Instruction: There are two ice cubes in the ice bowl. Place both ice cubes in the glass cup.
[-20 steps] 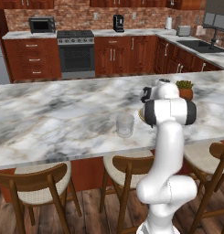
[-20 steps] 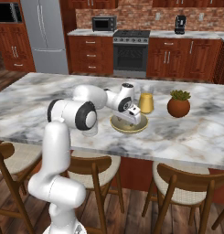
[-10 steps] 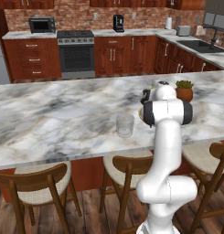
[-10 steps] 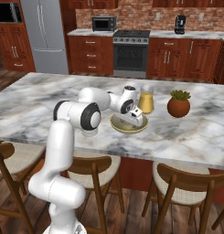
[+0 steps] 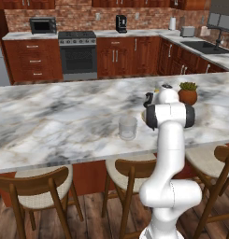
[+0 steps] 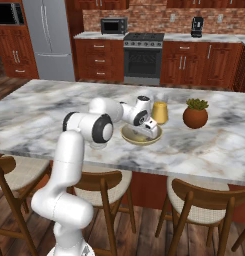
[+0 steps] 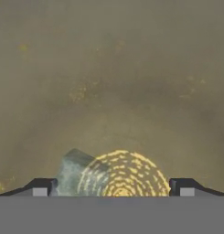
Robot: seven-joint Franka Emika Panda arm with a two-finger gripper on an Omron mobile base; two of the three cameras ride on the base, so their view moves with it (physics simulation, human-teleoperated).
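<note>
The dull yellow ice bowl (image 6: 131,138) sits on the marble island, and my gripper (image 6: 148,134) reaches down into it. In the hand view the bowl's olive floor (image 7: 113,82) lies close ahead. One pale, see-through ice cube (image 7: 76,173) rests on it between my fingertips (image 7: 40,187), nearer the left one. The gripper (image 7: 113,191) is open, its jaws wide apart and touching nothing I can see. The clear glass cup (image 5: 127,127) stands on the island to the left of the arm, apart from the bowl.
A brown-orange pot with a green plant (image 6: 195,114) stands right of the bowl, and a small yellow container (image 6: 160,112) stands just behind it. Wooden stools (image 6: 199,200) line the island's near edge (image 5: 64,161).
The arm has leaned a little further over the bowl and the hand has sunk lower into it. The glass cup and the pot have not moved.
</note>
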